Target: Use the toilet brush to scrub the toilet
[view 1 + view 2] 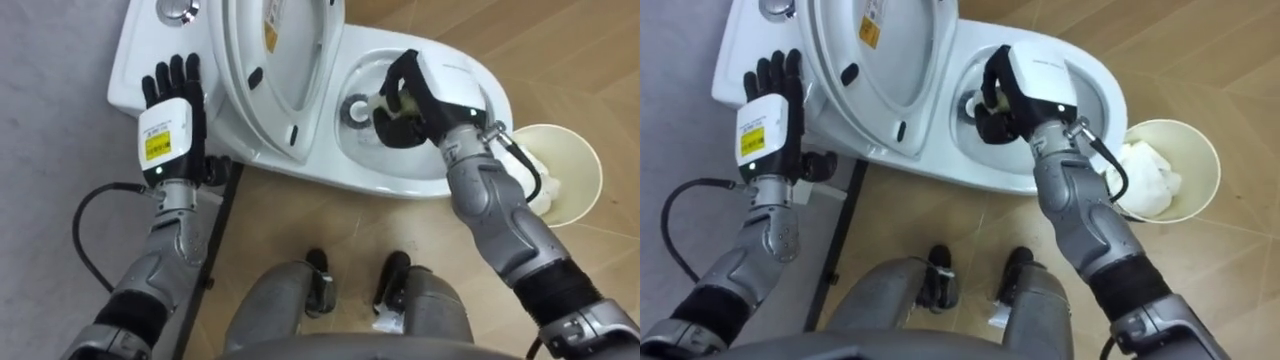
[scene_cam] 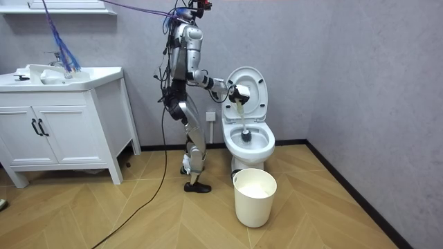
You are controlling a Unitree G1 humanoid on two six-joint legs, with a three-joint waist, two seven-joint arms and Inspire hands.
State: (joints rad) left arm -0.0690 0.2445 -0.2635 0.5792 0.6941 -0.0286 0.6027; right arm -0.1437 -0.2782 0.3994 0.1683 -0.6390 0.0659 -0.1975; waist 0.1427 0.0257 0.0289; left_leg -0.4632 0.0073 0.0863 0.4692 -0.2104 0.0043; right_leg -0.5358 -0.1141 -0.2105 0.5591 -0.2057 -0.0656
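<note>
A white toilet (image 1: 400, 187) stands in front of me with its lid and seat (image 1: 285, 60) raised. Over the bowl, my right hand (image 1: 420, 95) is shut on the pale handle of the toilet brush (image 2: 242, 113). The room view shows the handle running down to a dark brush head (image 2: 246, 133) inside the bowl. My left hand (image 1: 172, 115) hangs open with straight fingers over the tank's left end, holding nothing. In the room view I stand upright at the toilet's side, right arm stretched out towards it.
A white waste bin (image 1: 560, 165) with a pale liner stands on the wood floor just right of the bowl. A black skirting board runs along the wall by the toilet's left side. A white vanity cabinet (image 2: 62, 124) is at the room view's left.
</note>
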